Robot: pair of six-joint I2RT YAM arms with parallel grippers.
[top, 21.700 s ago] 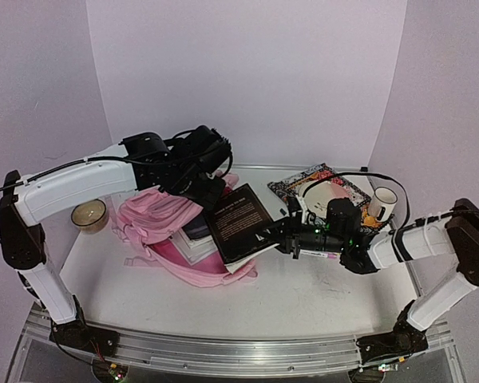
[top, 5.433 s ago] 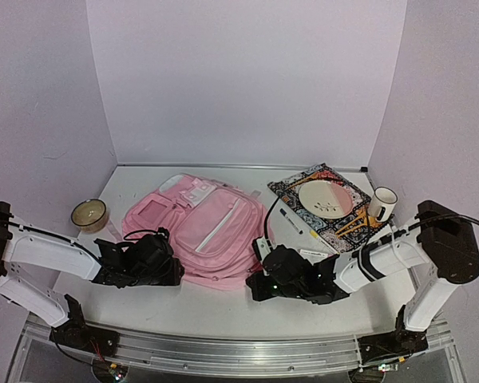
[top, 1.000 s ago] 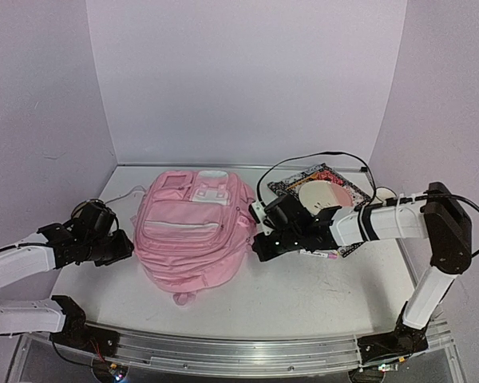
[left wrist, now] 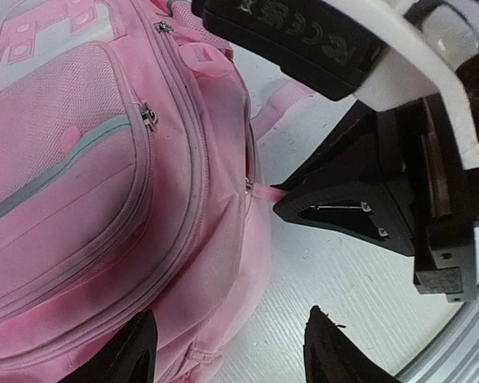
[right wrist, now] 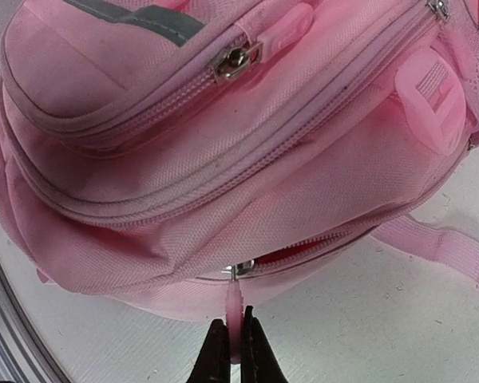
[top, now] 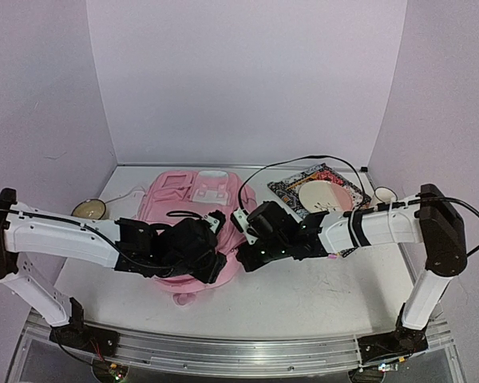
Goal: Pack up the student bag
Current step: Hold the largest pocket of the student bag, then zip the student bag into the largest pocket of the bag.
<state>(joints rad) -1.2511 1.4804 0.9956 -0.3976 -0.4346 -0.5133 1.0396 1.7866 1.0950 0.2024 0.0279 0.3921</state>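
The student bag [top: 172, 191], a big pink backpack, lies flat in the middle of the table. My right gripper [right wrist: 235, 351] is shut on the pink zipper pull [right wrist: 235, 307] at the bag's [right wrist: 223, 120] side edge, and a short stretch of zip beside the slider gapes, showing red inside. In the top view the right gripper [top: 243, 239] sits at the bag's near right corner. My left gripper [left wrist: 231, 351] hangs open just above the bag's [left wrist: 104, 159] edge and the white table, with nothing between its fingers. From above, the left gripper [top: 211, 259] is right next to the right one.
A patterned mat [top: 291, 185] with a plate [top: 323, 195] lies at the back right, a white mug [top: 383, 195] beyond it. A small bowl [top: 88, 209] stands at the left. A pale strap [right wrist: 439, 243] trails from the bag onto the table.
My left arm has swung from the bag's left side across to its near right corner, and its jaws have opened wider. The right gripper has shifted slightly left, still holding the pull.
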